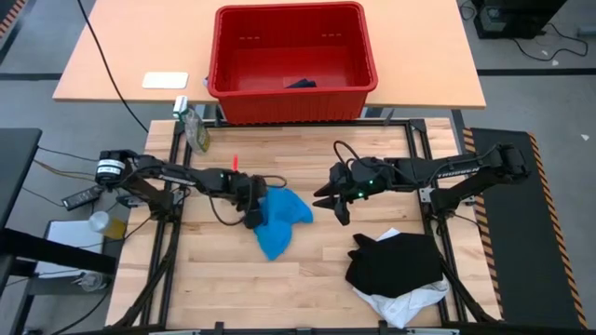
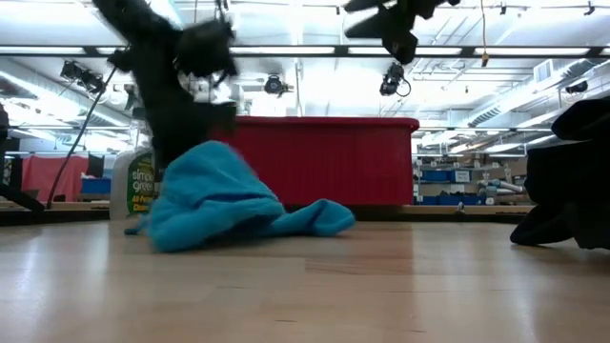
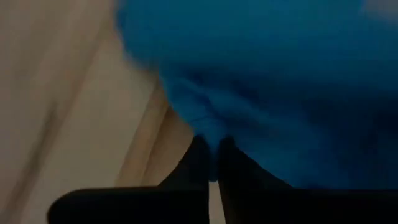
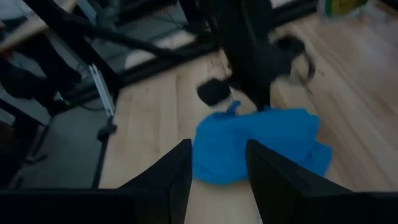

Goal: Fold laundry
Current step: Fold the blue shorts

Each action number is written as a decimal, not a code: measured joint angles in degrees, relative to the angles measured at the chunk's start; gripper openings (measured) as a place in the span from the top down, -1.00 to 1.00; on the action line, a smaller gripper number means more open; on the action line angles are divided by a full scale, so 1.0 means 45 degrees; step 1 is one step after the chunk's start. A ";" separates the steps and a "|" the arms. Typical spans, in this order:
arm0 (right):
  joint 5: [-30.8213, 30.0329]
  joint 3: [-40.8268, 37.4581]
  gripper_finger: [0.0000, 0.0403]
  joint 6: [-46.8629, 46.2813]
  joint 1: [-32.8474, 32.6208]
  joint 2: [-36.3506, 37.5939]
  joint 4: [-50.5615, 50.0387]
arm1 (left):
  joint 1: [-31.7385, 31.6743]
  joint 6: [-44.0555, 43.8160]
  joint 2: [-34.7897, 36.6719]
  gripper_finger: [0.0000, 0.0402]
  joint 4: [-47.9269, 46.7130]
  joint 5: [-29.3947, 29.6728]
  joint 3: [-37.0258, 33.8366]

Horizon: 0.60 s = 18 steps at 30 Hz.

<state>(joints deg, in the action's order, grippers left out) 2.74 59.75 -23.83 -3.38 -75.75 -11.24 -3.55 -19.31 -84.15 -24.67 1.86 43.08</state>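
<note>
Three garments [image 1: 282, 220], one red basket [image 1: 294, 63], one spray bottle [image 1: 193, 126], two arms [image 1: 168, 174].

The small bright blue cloth garment [image 1: 282, 217] looks soft and matt, bunched in loose wrinkles on the pale wooden table top [image 1: 298, 279], whose planks are smooth with a faint sheen. The large black cloth garment [image 1: 396, 262] is matt and limp; the white cloth garment [image 1: 402, 304] under it is thin and creased. The red plastic basket [image 1: 294, 63] is ribbed and slightly glossy.

Small garment [image 1: 282, 220] mid-table between both claws, basket [image 1: 294, 61] behind, garment pile [image 1: 396, 272] right-front.
</note>
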 joint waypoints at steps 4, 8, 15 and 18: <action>-0.0183 0.0239 0.22 0.0316 -0.0037 0.0121 -0.1344 | 0.0000 0.1015 0.0749 0.97 -0.1186 -0.0411 0.1762; -0.0277 0.0340 0.22 0.1435 -0.0058 0.0195 -0.1589 | 0.0005 0.1988 0.1402 0.98 -0.1739 -0.0410 0.3594; 0.0380 0.0330 0.20 0.2059 0.0522 0.0170 -0.0323 | 0.0078 0.2920 0.1517 0.99 -0.1591 -0.0710 0.5854; 0.0732 0.0330 0.13 0.2345 0.0807 0.0170 -0.0184 | 0.0230 0.3099 0.1473 0.99 -0.1318 -0.0843 0.5965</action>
<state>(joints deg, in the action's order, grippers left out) 6.04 61.23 -13.28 0.25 -74.98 -12.06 -2.52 -5.37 -77.52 -30.60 -1.93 69.92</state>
